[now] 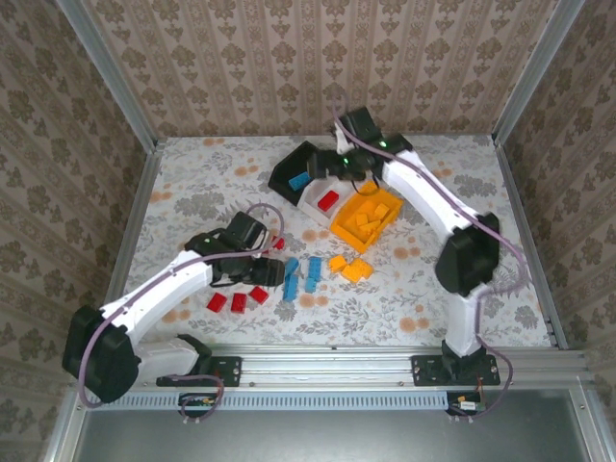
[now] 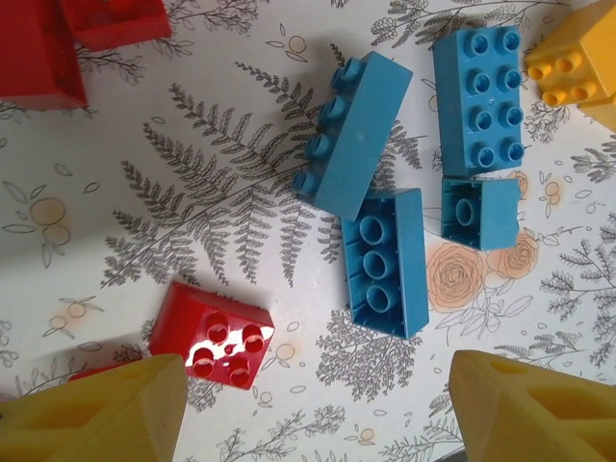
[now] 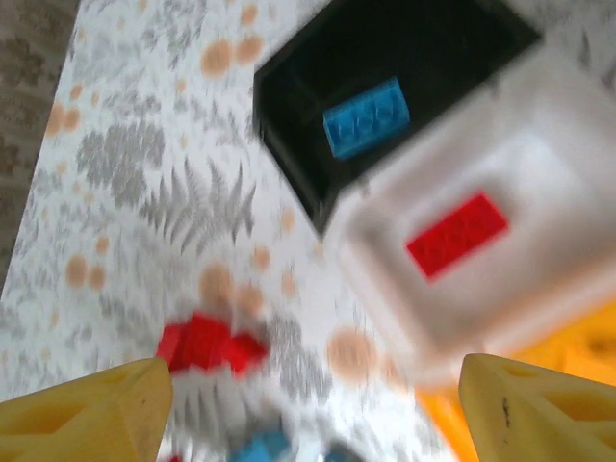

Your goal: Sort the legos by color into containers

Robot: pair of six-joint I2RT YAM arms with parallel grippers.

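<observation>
Currently left gripper (image 2: 318, 414) wide open, empty, over loose blue bricks (image 2: 385, 262) near a red brick (image 2: 212, 334); right gripper (image 3: 313, 414) open, empty, above black bin (image 3: 281, 120) holding a blue block (image 3: 366, 117) and white bin (image 3: 544, 159) holding a red block (image 3: 456, 234).

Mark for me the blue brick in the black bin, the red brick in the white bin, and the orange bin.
blue brick (image 3: 366, 117): right wrist view, middle of its top.
red brick (image 3: 456, 234): right wrist view, middle of its top.
orange bin (image 1: 345, 237): top external view, its near-left wall.
</observation>
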